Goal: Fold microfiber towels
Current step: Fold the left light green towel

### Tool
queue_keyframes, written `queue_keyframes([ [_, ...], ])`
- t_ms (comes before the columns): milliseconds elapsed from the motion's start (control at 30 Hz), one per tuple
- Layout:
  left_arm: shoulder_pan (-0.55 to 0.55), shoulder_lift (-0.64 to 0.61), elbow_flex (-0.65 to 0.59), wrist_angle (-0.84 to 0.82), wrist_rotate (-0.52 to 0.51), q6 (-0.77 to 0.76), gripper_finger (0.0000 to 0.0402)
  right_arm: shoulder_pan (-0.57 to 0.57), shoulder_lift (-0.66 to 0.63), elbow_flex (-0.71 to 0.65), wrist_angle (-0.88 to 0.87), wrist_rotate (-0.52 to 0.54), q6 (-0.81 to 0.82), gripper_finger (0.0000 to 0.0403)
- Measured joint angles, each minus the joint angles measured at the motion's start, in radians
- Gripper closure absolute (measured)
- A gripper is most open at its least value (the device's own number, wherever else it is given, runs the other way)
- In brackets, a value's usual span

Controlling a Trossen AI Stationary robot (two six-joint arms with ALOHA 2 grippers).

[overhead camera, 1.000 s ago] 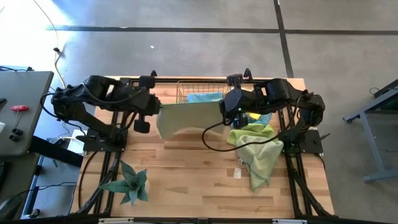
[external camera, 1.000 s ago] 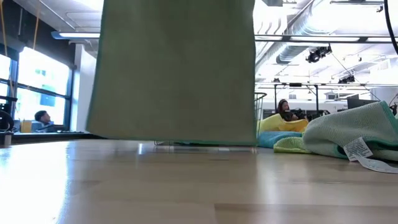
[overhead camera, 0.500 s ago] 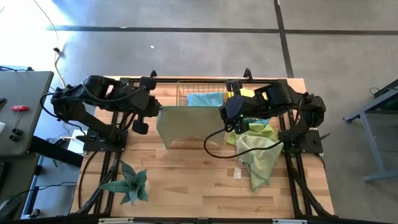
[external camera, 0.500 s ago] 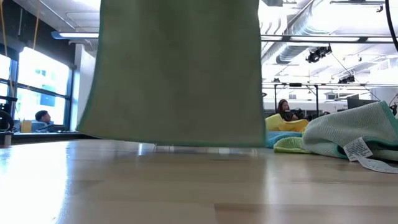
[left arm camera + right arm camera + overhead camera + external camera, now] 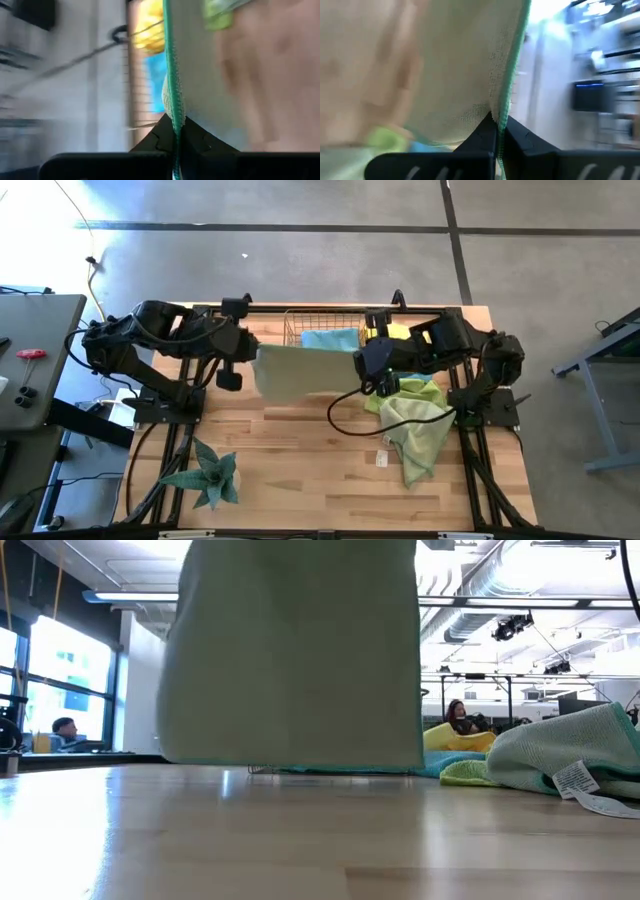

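A pale green microfiber towel (image 5: 300, 372) hangs spread between my two grippers above the table's far middle. In the low view it is a broad sheet (image 5: 300, 650) whose lower edge (image 5: 300, 764) reaches about down to the tabletop; whether it touches I cannot tell. My left gripper (image 5: 251, 352) is shut on its upper left corner, my right gripper (image 5: 362, 362) on its upper right corner. More towels, lime and pale green, lie heaped (image 5: 412, 420) at the right. My left gripper pinches the towel's green-hemmed edge (image 5: 174, 114) between its two shut fingers, slanting down from the table's left. The cloth hangs below the hold. One layer or several, I cannot tell. My right gripper pinches the hemmed edge (image 5: 499, 114) at the towel's other upper corner between its shut fingers, slanting down from the table's right. The top edge runs fairly straight across to the left gripper, and the sheet hangs below.
A copper wire basket (image 5: 292, 327) with a light blue towel (image 5: 330, 338) stands at the far edge behind the held towel. A yellow towel (image 5: 398, 330) lies beside it. A spiky green plant (image 5: 207, 474) sits near left. Bare wood (image 5: 300, 470) lies in front.
The hanging towel has swayed between the moving grippers. Its lower part bulged toward the near edge and has swung back, and in the low view its lower left corner has drawn inward, so the sheet looks narrower.
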Motion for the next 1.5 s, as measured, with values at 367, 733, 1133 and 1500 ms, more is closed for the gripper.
queue_keyframes([
  [367,-0.139,0.009,-0.336,0.161,0.37,-0.329,0.0401,0.059,0.002,-0.303,0.015,-0.435,0.362,0.0402],
  [733,-0.249,0.019,-0.644,0.547,0.577,-0.406,0.0401,0.066,0.001,-0.598,0.323,-0.872,0.421,0.0402],
  [1133,-0.326,0.021,-0.855,0.816,0.559,-0.442,0.0401,0.181,0.0,-0.914,0.726,-0.915,0.605,0.0402],
  [1500,-0.326,0.021,-1.015,1.07,0.549,-0.477,0.0401,0.238,0.0,-0.962,0.775,-0.822,0.526,0.0402],
])
